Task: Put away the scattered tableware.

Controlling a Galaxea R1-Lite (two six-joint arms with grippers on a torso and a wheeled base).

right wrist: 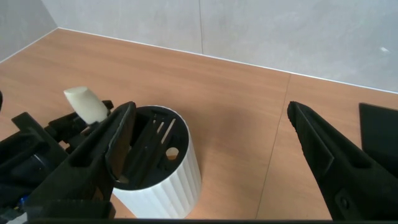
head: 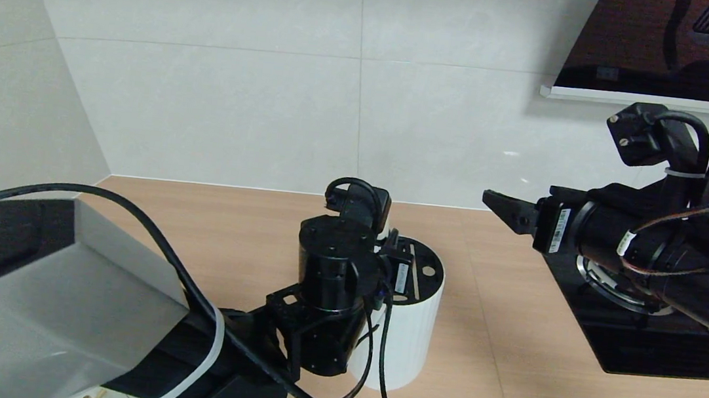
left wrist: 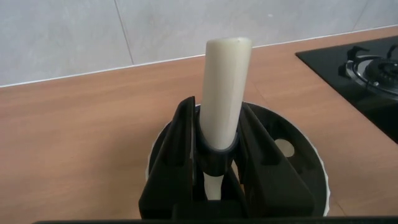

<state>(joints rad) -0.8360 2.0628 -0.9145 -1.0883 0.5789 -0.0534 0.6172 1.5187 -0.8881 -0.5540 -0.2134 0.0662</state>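
Looking at the white pot (head: 409, 336), you see it standing on the bench (head: 226, 225) close to the front edge, about halfway along. It is round with ribbed sides. It has a black top (right wrist: 152, 140) with long slots and one small round hole (left wrist: 284, 147). Your left gripper (left wrist: 219, 134) is right over that top, and its two black fingers are squeezed tight on a cream handle (left wrist: 225, 87). The handle stands almost straight up, and a thinner cream stem goes down from it toward the pot. Your right gripper (right wrist: 210, 109) is up in the air past the pot, on the cooktop side. Its fingers are spread wide with nothing between them. The bench is light brown wood. A black cooktop (head: 636, 341) with a gas burner sits at its right end. White tiles (head: 238, 114) cover the wall behind the back edge and the wall at the left corner. A dark shiny hood (head: 673, 48) hangs high over the cooktop. The bottom end of the cream piece is hidden by the fingers, so you cannot tell what kind of tableware it is or whether it is in a slot. You cannot see inside the pot either.
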